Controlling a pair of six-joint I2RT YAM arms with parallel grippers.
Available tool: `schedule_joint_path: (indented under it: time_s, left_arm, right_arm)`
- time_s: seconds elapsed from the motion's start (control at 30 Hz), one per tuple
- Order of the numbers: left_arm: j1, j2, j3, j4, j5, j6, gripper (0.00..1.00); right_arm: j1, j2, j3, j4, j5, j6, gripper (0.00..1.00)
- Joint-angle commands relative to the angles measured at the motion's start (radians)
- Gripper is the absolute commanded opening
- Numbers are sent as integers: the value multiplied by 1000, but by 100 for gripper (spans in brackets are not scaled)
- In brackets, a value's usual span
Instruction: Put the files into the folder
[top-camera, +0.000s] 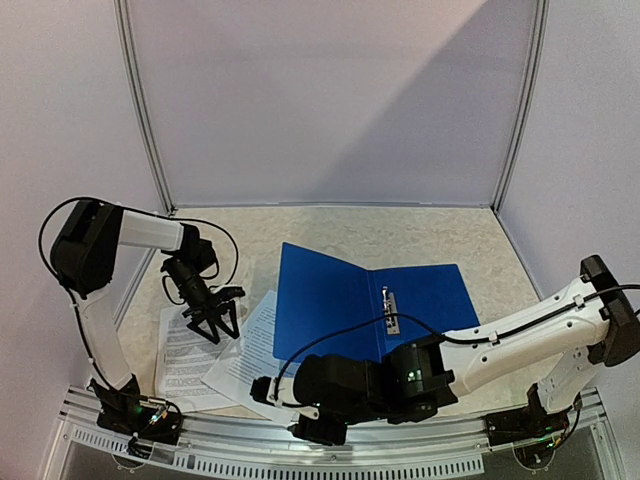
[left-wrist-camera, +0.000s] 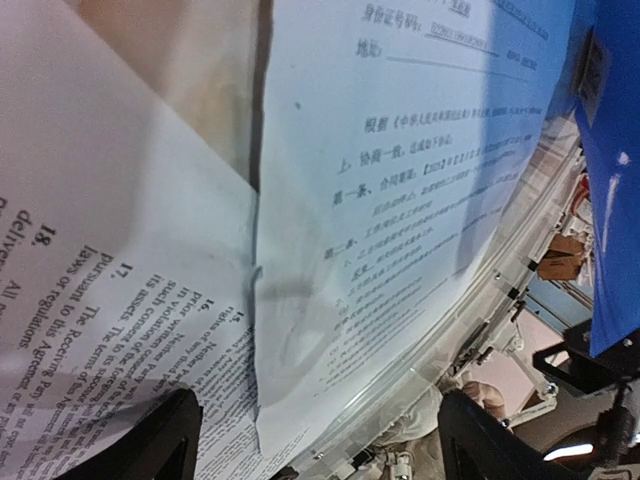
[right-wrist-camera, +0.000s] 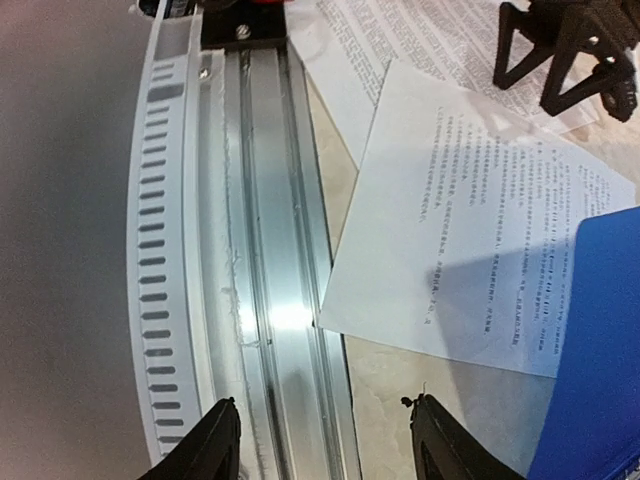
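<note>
Two sheets (top-camera: 192, 358) overlap just left of the open folder (top-camera: 330, 300), left gripper (top-camera: 213, 325) spread empty above them, right gripper (right-wrist-camera: 320, 416) spread empty over the rail (right-wrist-camera: 265, 250); pinching flat paper may crumple or drag both.

English sheet (left-wrist-camera: 100, 300): "16.", "17", "18", "deliver" | Chinese sheet (left-wrist-camera: 400, 200): small Chinese print

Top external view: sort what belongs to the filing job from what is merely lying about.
Job: glossy dark-blue plastic folder, open; left white printed paper sheet; right white printed paper sheet.
Merely there: silver metal rail at the near edge; beige tabletop.
</note>
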Motion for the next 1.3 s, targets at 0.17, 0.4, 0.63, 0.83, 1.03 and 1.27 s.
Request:
schedule_joint_path:
  time_s: [0.17, 0.4, 0.63, 0.83, 1.03, 1.27]
  left_arm:
    - [-14, 64, -2, 42, 29, -13, 78]
    - [-30, 51, -13, 54, 78, -7, 72]
    - [-47, 132, 31, 16, 173, 15, 64]
    - [-49, 130, 38, 7, 263, 36, 50]
    - [-61, 134, 35, 9, 365, 58, 46]
    - [-42, 117, 58, 10, 224, 22, 50]
  right_arm:
    - [-15, 162, 2, 109, -49, -303, 53]
    - [-65, 214, -33, 188, -65, -309, 52]
    - [-100, 263, -17, 190, -41, -301, 52]
    - [-124, 285, -29, 213, -60, -291, 52]
    - [-143, 297, -33, 236, -78, -296, 52]
    - [-148, 296, -28, 201, -85, -275, 52]
